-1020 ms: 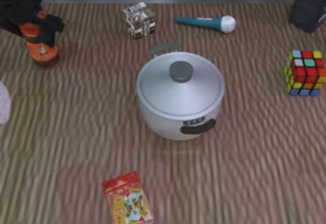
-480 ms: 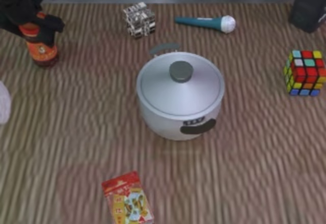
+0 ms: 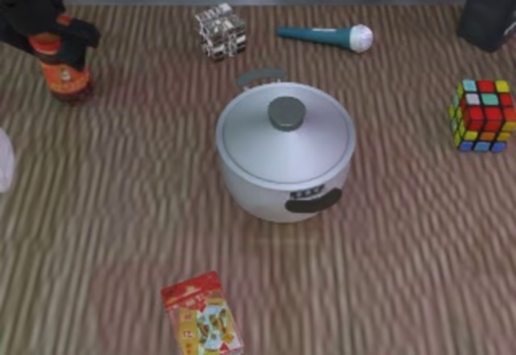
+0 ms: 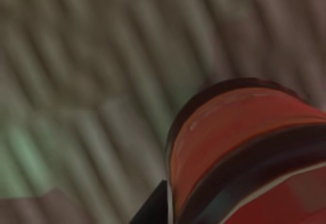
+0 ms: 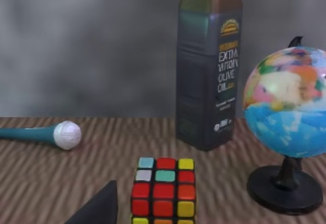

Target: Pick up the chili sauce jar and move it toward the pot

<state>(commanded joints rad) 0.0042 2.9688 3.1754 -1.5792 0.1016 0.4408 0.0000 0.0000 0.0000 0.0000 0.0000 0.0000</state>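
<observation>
The chili sauce jar [image 3: 64, 77], with an orange-red lid and label, is at the table's far left corner. My left gripper [image 3: 48, 36] comes down on it from above and is shut on its top. In the left wrist view the jar [image 4: 244, 147] fills the lower right of the frame, with one dark fingertip [image 4: 153, 211] against its side. The silver-grey pot [image 3: 285, 149], with a domed lid and dark knob, stands at the table's middle, well to the right of the jar. My right arm is outside the top view; a dark part of its gripper [image 5: 99, 206] shows in the right wrist view.
A mirror cube [image 3: 220, 31] and a teal microphone [image 3: 326, 37] lie behind the pot. A Rubik's cube [image 3: 482, 115] sits at the right, a red card pack [image 3: 201, 315] at the front. An olive oil bottle [image 5: 209, 66] and a globe [image 5: 288, 107] stand at the far right.
The jar and my left gripper have shifted slightly toward the far left edge of the top view. Nothing else has moved.
</observation>
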